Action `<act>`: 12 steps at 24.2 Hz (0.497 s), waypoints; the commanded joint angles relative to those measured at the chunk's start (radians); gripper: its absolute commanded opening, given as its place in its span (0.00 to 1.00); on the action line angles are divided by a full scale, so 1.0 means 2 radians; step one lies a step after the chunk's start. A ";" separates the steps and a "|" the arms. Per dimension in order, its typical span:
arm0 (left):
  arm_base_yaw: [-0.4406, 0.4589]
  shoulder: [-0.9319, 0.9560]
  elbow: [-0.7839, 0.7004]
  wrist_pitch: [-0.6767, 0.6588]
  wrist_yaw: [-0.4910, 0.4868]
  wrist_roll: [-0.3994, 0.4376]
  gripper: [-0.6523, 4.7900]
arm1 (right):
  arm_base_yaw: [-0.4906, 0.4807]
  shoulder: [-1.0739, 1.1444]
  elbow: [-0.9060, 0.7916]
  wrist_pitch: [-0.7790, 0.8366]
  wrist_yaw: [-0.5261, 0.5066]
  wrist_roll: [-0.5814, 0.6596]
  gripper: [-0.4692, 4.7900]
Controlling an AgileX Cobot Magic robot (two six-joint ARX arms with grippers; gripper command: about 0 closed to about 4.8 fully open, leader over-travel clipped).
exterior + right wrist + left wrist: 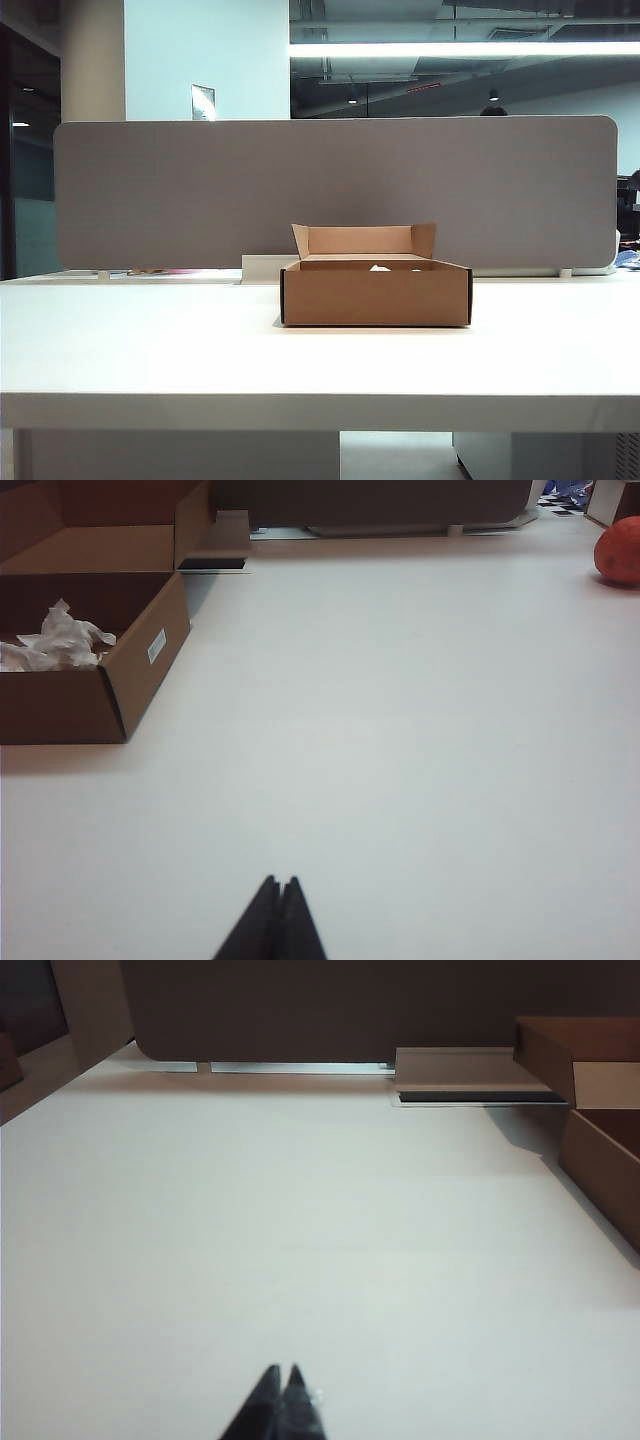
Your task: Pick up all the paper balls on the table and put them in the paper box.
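Where the exterior view looks across the table, one paper box stands at its middle, back flap upright, before a grey divider panel. A scrap of white, one of the paper balls, shows just over the box's front wall. A white tray-like object sits behind the box to the left. Neither arm appears in this view.

Left wrist view: left gripper, fingers pressed together, holding nothing, well above bare table. The paper box lies well apart to one side, only part of its left side and flap visible; the tray-like object rests beside it, against the divider panel.

Right wrist view: right gripper, fingers pressed together, holding nothing, well above the table. The paper box stands well apart, with crumpled paper balls inside it; their count cannot be told. An orange-red rounded object lies at the table's far side, cut off by the frame.
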 commanded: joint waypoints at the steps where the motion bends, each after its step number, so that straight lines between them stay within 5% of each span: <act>1: 0.000 0.001 0.002 0.004 0.002 0.002 0.11 | 0.001 0.000 -0.003 0.006 0.001 0.001 0.08; 12: 0.000 0.001 0.002 0.004 0.002 0.002 0.11 | -0.011 -0.001 -0.003 0.008 -0.004 0.002 0.08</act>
